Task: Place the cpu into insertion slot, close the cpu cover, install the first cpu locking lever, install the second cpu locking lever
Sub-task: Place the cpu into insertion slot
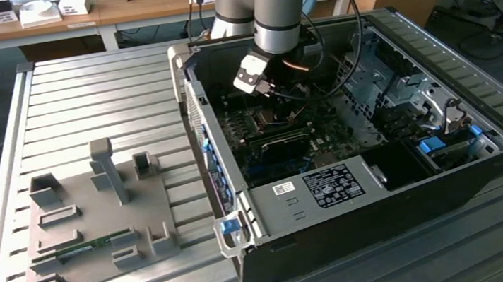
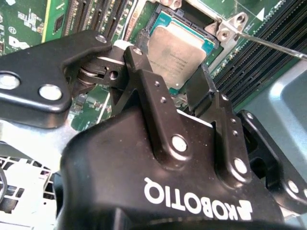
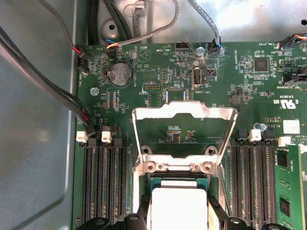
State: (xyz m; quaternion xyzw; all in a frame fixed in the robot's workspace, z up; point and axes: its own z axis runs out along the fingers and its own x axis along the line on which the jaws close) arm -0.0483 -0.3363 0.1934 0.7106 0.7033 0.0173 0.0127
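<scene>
Second wrist view: my gripper (image 2: 171, 64) pinches the chip (image 2: 175, 45) by opposite edges, jaws half open; I judge it light, stiff, fragile, best held edges only.

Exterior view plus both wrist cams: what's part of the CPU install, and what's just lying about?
Job:
gripper, shut on the cpu
socket
cover, standing open
computer case

Lying about:
grey fixture plate
memory stick on it
memory slots
coin battery
boxes on the desk
</scene>
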